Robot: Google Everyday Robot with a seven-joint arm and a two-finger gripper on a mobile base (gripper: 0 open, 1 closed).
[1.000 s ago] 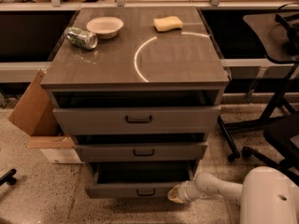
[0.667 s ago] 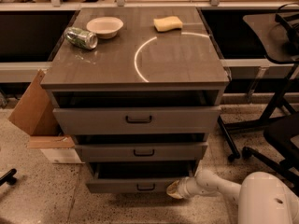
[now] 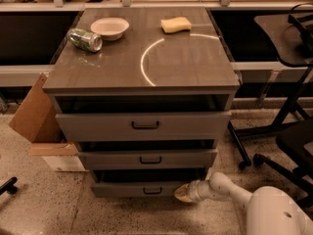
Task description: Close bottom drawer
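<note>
Three grey drawers are stacked in the cabinet (image 3: 195,62). The bottom drawer (image 3: 122,189), lowest in the cabinet, is pulled out only slightly, with a dark gap showing above its short front. The gripper (image 3: 185,192) is low at the cabinet's right front corner, its pale tip touching the right end of that drawer's front; it is closed.

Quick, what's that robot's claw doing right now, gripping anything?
Gripper: at the right end of the bottom drawer front; closed.
</note>
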